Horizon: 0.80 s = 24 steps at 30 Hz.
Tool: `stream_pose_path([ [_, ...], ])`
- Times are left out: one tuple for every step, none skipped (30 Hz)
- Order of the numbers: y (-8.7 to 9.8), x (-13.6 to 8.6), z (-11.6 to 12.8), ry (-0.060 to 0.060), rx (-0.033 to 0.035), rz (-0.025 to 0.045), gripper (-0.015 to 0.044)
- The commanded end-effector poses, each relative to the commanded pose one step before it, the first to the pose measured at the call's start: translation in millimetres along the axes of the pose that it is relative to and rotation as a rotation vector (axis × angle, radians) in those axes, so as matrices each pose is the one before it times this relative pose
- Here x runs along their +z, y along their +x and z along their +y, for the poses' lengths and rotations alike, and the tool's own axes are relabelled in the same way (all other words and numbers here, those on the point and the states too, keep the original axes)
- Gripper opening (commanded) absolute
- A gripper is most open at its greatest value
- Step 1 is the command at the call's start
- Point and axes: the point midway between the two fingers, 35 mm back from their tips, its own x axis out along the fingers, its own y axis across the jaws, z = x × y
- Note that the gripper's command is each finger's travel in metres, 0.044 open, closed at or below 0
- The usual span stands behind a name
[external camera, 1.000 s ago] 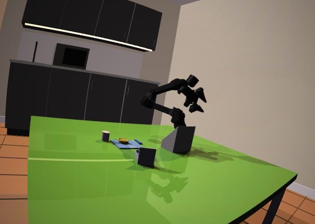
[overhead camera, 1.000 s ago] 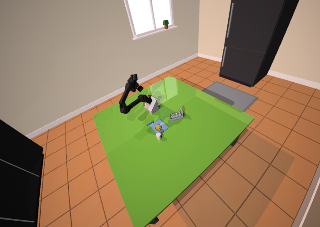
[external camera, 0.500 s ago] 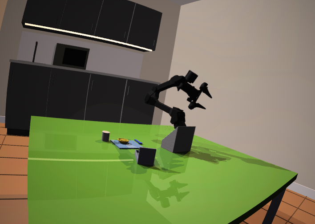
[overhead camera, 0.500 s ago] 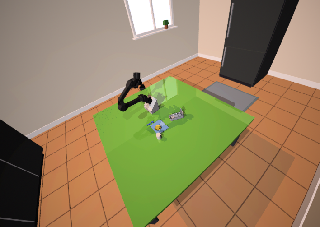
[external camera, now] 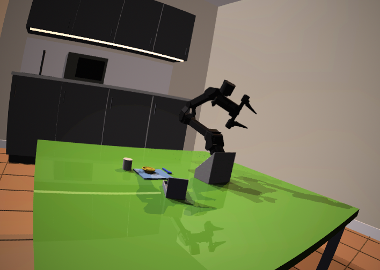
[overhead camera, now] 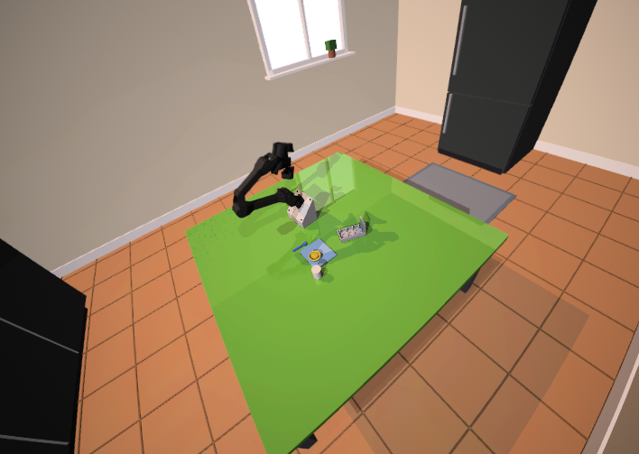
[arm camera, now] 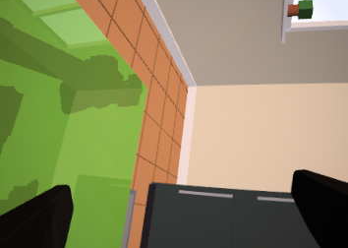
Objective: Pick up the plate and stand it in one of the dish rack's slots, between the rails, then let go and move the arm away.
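The plate appears to be the small round yellow dish (overhead camera: 314, 255) (external camera: 148, 169), lying flat on a blue mat. The dish rack appears to be the low grey tray (overhead camera: 352, 237) (external camera: 177, 188) with small compartments and an upright end panel, a short way from the mat; its slots are too small to make out. Nothing stands upright in it that I can tell. My gripper (external camera: 251, 120) (arm camera: 185, 190) is open and empty, raised high above the table and away from both. It points away from the yellow dish. The wrist view shows neither dish nor rack.
A white cup (overhead camera: 316, 273) (external camera: 127, 163) stands beside the blue mat (overhead camera: 326, 254) (external camera: 156, 176). A blue utensil (overhead camera: 300, 246) (external camera: 166, 170) lies at its other side. A tall wedge-shaped block (overhead camera: 310, 215) (external camera: 222, 169) stands close by the arm's base.
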Motion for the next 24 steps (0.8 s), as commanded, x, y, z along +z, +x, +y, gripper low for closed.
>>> stream_pose_path([
  [-5.96, -17.37, -5.57, 0.1081, -0.01382, 0.06229, 0.0400],
  [-1.00, -4.47, -0.92, 0.0287, -0.00284, 0.01495, 0.0400],
  [-0.98, -4.48, -0.97, 0.0288, -0.00296, 0.01487, 0.0400],
  [-0.96, -4.48, -1.02, 0.0289, -0.00309, 0.01478, 0.0400],
  [-0.88, -4.49, -1.09, 0.0279, -0.00241, 0.01476, 0.0400],
  [-0.86, -4.49, -1.14, 0.0279, -0.00251, 0.01468, 0.0400],
  [-0.84, -4.49, -1.19, 0.0280, -0.00260, 0.01460, 0.0400],
  [-0.82, -4.49, -1.24, 0.0280, -0.00270, 0.01452, 0.0400],
  [-0.79, -4.49, -1.28, 0.0281, -0.00279, 0.01444, 0.0400],
  [-0.77, -4.49, -1.33, 0.0281, -0.00288, 0.01437, 0.0400],
  [-0.75, -4.49, -1.38, 0.0282, -0.00296, 0.01429, 0.0400],
  [-0.73, -4.48, -1.43, 0.0282, -0.00305, 0.01421, 0.0400],
  [-0.70, -4.48, -1.48, 0.0282, -0.00313, 0.01414, 0.0400],
  [-0.68, -4.48, -1.52, 0.0283, -0.00321, 0.01406, 0.0400],
  [-0.65, -4.70, -1.69, 0.0302, -0.00283, 0.01570, 0.0400],
  [-0.64, -4.77, -1.78, 0.0308, -0.00299, 0.01590, 0.0400],
  [-0.61, -4.77, -1.84, 0.0308, -0.00310, 0.01582, 0.0400],
  [-0.58, -4.75, -1.90, 0.0309, -0.00320, 0.01574, 0.0400],
  [-0.54, -4.74, -1.96, 0.0309, -0.00331, 0.01567, 0.0400],
  [-0.51, -4.73, -2.02, 0.0309, -0.00341, 0.01559, 0.0400],
  [-0.48, -4.72, -2.08, 0.0310, -0.00351, 0.01552, 0.0400],
  [-0.45, -4.70, -2.14, 0.0310, -0.00361, 0.01545, 0.0400],
  [-0.41, -4.69, -2.20, 0.0310, -0.00370, 0.01537, 0.0400],
  [-0.38, -4.67, -2.26, 0.0310, -0.00380, 0.01530, 0.0400],
])
